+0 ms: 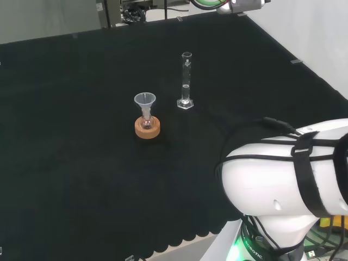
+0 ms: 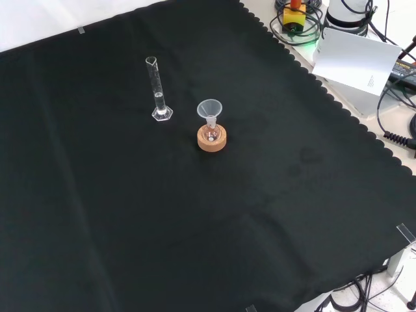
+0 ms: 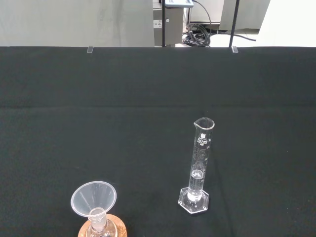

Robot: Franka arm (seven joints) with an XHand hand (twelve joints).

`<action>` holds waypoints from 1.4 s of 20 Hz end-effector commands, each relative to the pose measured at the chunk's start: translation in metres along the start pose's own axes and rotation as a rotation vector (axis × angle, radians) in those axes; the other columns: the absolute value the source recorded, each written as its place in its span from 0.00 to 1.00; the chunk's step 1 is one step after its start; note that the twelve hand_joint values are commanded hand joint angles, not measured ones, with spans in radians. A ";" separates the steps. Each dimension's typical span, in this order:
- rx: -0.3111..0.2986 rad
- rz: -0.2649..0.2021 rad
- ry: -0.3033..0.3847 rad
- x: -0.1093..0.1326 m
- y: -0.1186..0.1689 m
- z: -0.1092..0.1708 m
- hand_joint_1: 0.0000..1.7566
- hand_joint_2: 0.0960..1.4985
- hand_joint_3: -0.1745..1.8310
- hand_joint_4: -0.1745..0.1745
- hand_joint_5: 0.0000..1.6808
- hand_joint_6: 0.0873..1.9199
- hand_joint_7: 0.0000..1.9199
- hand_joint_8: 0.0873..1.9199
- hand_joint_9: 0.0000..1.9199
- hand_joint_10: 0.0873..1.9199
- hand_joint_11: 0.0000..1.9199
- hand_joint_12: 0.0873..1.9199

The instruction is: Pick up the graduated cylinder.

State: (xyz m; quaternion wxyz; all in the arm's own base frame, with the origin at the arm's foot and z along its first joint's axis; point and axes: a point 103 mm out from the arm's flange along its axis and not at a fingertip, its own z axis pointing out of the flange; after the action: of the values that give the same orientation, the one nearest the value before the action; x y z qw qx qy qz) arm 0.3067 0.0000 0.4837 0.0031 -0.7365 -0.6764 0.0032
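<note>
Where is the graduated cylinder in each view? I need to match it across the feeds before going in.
Head view: graduated cylinder stands upright just above centre, right of the funnel on its cork ring.
Front view: cylinder upper left of centre, left of the funnel.
Wrist view: cylinder upright, close, apart from the funnel.
Shared landmark: the funnel on the cork ring, next to the cylinder in every view.
</note>
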 end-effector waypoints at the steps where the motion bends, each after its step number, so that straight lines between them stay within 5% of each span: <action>1: -0.009 0.001 -0.006 -0.001 0.001 0.000 0.08 0.85 0.09 0.37 0.16 0.00 0.00 0.17 0.04 0.37 0.00 0.69; 12: 0.007 0.035 0.013 -0.012 0.010 0.010 0.00 0.91 0.11 0.39 0.17 0.00 0.00 0.19 0.06 0.34 0.00 0.70; 23: 0.043 0.115 0.047 -0.052 0.039 0.047 0.00 0.91 0.11 0.39 0.17 0.00 0.00 0.19 0.06 0.34 0.00 0.70; 28: -0.002 0.098 0.077 -0.076 0.065 0.072 0.00 0.91 0.11 0.38 0.18 0.00 0.01 0.20 0.08 0.34 0.00 0.70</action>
State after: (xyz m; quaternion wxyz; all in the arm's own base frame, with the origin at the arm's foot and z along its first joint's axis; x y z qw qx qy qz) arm 0.3439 -0.0536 0.4367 0.0322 -0.7701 -0.6371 -0.0071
